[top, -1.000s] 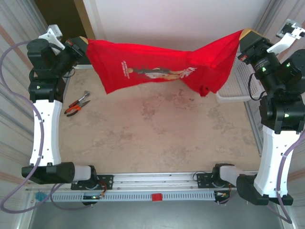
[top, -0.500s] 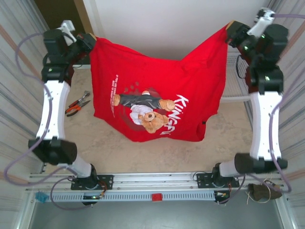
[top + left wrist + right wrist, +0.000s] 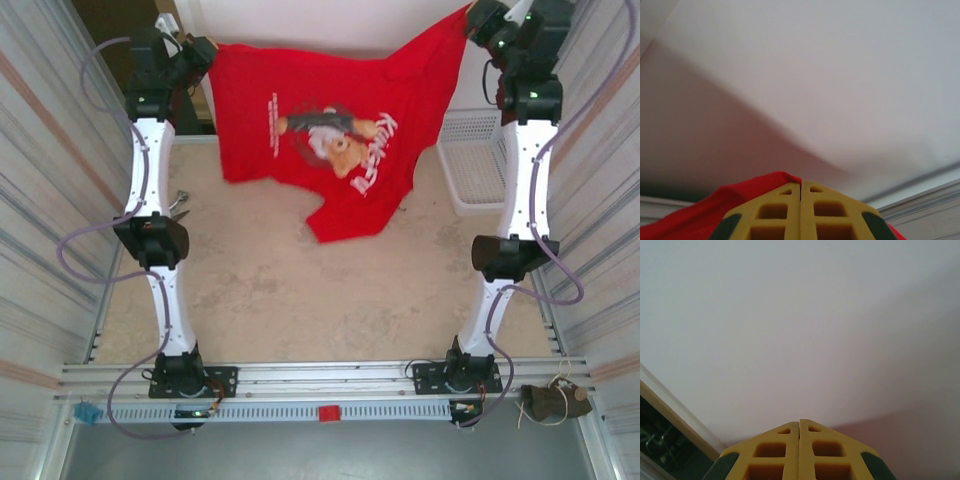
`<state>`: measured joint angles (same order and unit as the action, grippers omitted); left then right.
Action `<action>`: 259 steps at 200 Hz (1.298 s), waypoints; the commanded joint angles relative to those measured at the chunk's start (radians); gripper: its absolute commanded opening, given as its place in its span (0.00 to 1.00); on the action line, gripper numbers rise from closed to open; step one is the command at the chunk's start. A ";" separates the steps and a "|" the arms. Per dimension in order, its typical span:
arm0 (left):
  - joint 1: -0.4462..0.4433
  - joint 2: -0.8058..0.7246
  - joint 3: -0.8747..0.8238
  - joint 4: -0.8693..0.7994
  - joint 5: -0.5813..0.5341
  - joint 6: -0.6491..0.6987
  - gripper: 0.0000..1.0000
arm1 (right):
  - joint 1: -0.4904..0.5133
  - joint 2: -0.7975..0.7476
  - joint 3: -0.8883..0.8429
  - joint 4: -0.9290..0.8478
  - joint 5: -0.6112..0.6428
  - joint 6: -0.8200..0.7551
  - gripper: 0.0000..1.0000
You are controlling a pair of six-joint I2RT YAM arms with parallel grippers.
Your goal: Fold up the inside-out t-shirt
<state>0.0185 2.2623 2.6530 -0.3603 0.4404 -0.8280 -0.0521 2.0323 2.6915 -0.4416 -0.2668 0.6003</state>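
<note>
**Red shirt held spread between 2 tools at the far side of the table**

The shirt hangs spread in the air over the far side of the table, held by 2 of its corners. The left tool is clamped on the corner at the left. The right tool is clamped on the higher corner at the right, and the top edge sags between them. Both arms reach far forward. The lower right part of the cloth drops to a point low over the table; whether it touches cannot be told.

The face toward the top camera carries a print: a tilted, bear-like figure with large white letters beside it. The letters seem to begin "KUNG", and the rest is lost in a fold. The small white writing left of the figure is too small to read.

In the left wrist view the yellow fingers are pressed flat together, with red cloth bunched at their left side. In the right wrist view the yellow fingers meet with no gap, against a pale wall.

A white basket sits at the table's right edge, just beside the right arm. Pliers lie by the left arm, mostly hidden behind it.
</note>
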 commanded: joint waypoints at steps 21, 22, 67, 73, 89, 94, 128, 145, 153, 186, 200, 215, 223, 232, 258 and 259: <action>0.021 -0.248 -0.207 0.135 0.027 0.015 0.00 | -0.013 -0.195 -0.144 0.109 -0.037 0.032 0.00; 0.021 -0.253 -0.215 0.136 0.029 0.018 0.00 | -0.011 -0.201 -0.155 0.109 -0.037 0.031 0.00; 0.014 -0.515 -0.757 0.216 0.085 0.096 0.00 | 0.020 -0.633 -0.952 0.274 -0.005 -0.009 0.00; 0.014 -0.558 -0.846 0.231 0.085 0.107 0.00 | 0.023 -0.696 -1.061 0.281 0.002 -0.005 0.00; 0.015 -0.671 -1.092 0.265 0.093 0.126 0.00 | 0.039 -0.875 -1.348 0.285 0.019 0.017 0.00; 0.015 -0.708 -1.168 0.273 0.094 0.136 0.00 | 0.047 -0.934 -1.434 0.272 0.027 0.029 0.00; 0.012 -0.952 -1.585 0.206 0.020 0.214 0.00 | 0.209 -1.336 -1.874 0.100 0.160 0.079 0.00; 0.006 -1.037 -1.741 0.158 -0.037 0.246 0.00 | 0.331 -1.472 -2.019 -0.021 0.261 0.145 0.00; 0.004 -1.063 -1.809 0.150 -0.053 0.248 0.00 | 0.385 -1.517 -2.081 -0.058 0.298 0.192 0.00; -0.001 -1.110 -1.973 0.105 -0.089 0.265 0.00 | 0.579 -1.629 -2.219 -0.219 0.458 0.333 0.00; -0.003 -1.146 -2.020 0.088 -0.104 0.265 0.00 | 0.646 -1.670 -2.222 -0.295 0.513 0.381 0.00; -0.003 -1.183 -2.040 0.031 -0.126 0.268 0.00 | 0.698 -1.700 -2.213 -0.364 0.557 0.425 0.00; -0.004 -1.201 -2.050 0.005 -0.131 0.272 0.00 | 0.720 -1.710 -2.208 -0.391 0.571 0.445 0.00; -0.007 -1.221 -2.059 -0.020 -0.142 0.271 0.00 | 0.738 -1.718 -2.200 -0.415 0.582 0.462 0.00; -0.009 -1.287 -2.077 -0.090 -0.161 0.267 0.00 | 0.773 -1.731 -2.166 -0.477 0.608 0.495 0.00; -0.009 -1.290 -2.078 -0.093 -0.162 0.267 0.00 | 0.775 -1.732 -2.164 -0.480 0.609 0.497 0.00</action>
<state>0.0154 1.0370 0.5938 -0.3622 0.3180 -0.5804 0.6941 0.3199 0.4706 -0.8127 0.2554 1.0145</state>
